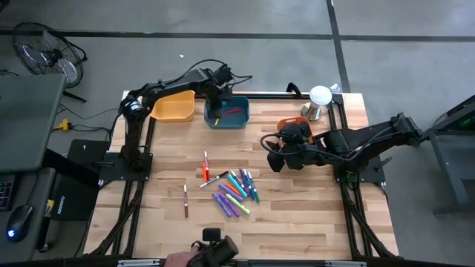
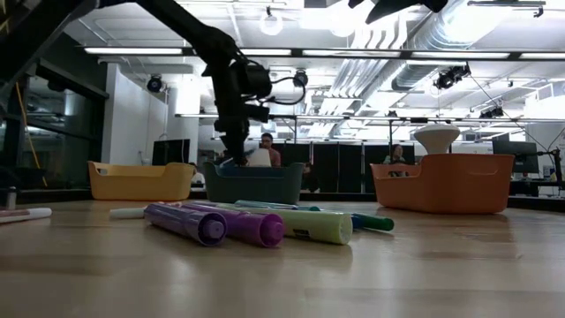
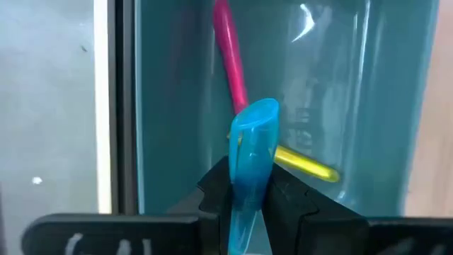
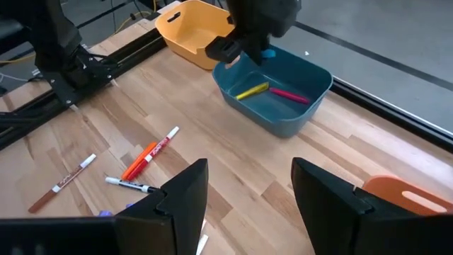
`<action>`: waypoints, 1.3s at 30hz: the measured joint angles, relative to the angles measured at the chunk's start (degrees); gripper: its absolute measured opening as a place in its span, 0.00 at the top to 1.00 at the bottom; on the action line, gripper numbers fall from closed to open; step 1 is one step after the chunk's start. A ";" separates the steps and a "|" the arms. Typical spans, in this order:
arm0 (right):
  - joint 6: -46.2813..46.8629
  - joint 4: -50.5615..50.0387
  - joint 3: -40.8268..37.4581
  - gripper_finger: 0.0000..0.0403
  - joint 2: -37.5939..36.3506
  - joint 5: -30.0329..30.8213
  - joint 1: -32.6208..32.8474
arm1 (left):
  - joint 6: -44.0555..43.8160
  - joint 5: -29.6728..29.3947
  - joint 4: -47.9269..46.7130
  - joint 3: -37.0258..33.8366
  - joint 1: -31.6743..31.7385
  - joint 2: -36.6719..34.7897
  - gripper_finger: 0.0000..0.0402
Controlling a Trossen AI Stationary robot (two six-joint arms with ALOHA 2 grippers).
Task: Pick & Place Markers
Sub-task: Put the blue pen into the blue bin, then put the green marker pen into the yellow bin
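Nearest the low camera, two purple markers (image 2: pixel 216 223) lay on the pale wood counter (image 2: pixel 282 274), a light green marker (image 2: pixel 318 226) just beside them to the right. From above, the loose markers (image 1: pixel 236 191) were clustered mid-counter: a brown one (image 1: pixel 185 200) apart at the left, then an orange-red one (image 1: pixel 205 166) and a white-bodied one (image 1: pixel 214 179), then the blue, teal, green and purple ones fanned together.

Along the far edge stood a yellow bin (image 1: pixel 173 107), a teal bin (image 1: pixel 228 112) and, partly behind the right arm, an orange bin (image 1: pixel 291 122). The left gripper (image 1: pixel 215 95) hung over the teal bin, its jaws clamped on a light blue marker (image 3: pixel 250 170) held upright above the bin's floor, where a pink marker (image 3: pixel 231 57) and a yellow marker (image 3: pixel 304 163) already lay. The right gripper (image 1: pixel 276 152) hovered above bare wood to the right of the cluster, its jaws about half open and holding nothing.

A white-topped metal cup (image 1: pixel 319 101) stood near the far right corner. Grey concrete floor surrounded the counter, with a floor fan (image 1: pixel 41 50) at far left. Beyond lay a workshop hall with exposed ducts (image 2: pixel 415 44), strip lights, and two people (image 2: pixel 267 146) in the distance.
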 joint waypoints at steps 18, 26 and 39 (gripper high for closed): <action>0.83 0.05 0.00 0.52 0.00 -0.10 0.00 | 1.86 -0.26 -2.88 0.02 -0.70 0.00 0.82; 1.31 0.09 0.00 0.52 0.00 -0.16 0.01 | 1.86 -0.31 -3.82 0.02 -1.56 0.00 0.81; 1.87 0.15 0.00 0.52 0.01 -3.23 0.04 | -0.94 -3.92 -7.37 0.02 -4.06 -0.99 0.81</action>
